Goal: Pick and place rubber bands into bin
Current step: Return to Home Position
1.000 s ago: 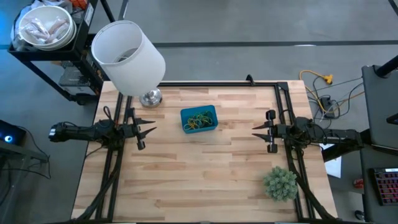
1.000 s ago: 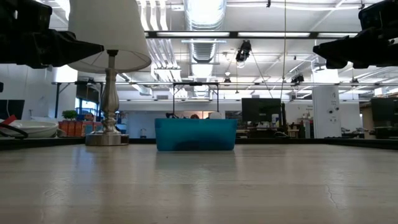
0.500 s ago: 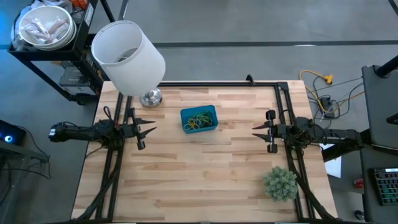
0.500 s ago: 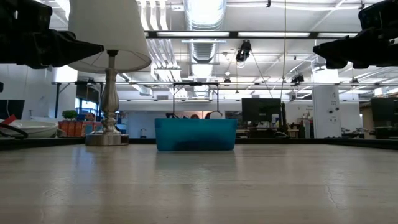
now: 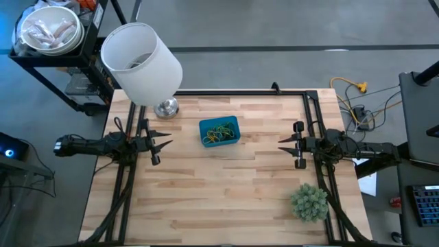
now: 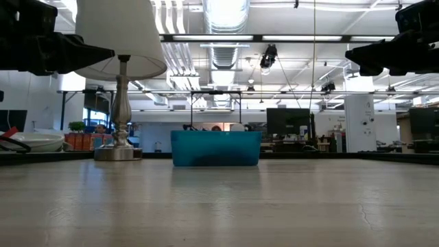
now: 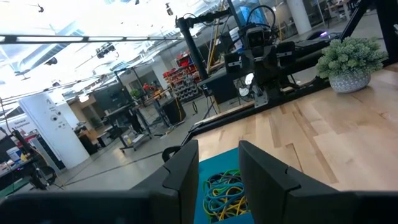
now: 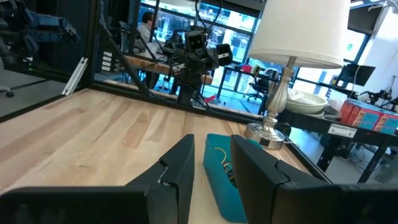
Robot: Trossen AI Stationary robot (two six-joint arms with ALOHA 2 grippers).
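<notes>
The blue bin (image 5: 219,131) stands on the wooden table, a little toward its far edge, between the two arms. The rubber bands (image 5: 220,132), green, yellow and dark, lie tangled inside it (image 7: 225,191). My left gripper (image 5: 165,143) hangs open above the table's left side, level and pointing at the bin, with nothing between its fingers. My right gripper (image 5: 282,145) hangs open above the right side, also level and facing the bin (image 8: 224,178). In the low view both grippers (image 6: 110,52) (image 6: 348,53) are well above the tabletop.
A lamp with a big white shade (image 5: 141,62) and a metal base (image 5: 166,107) stands at the far left corner. A bushy green plant ball (image 5: 309,202) sits at the near right. Bare wood lies in front of the bin (image 6: 215,148).
</notes>
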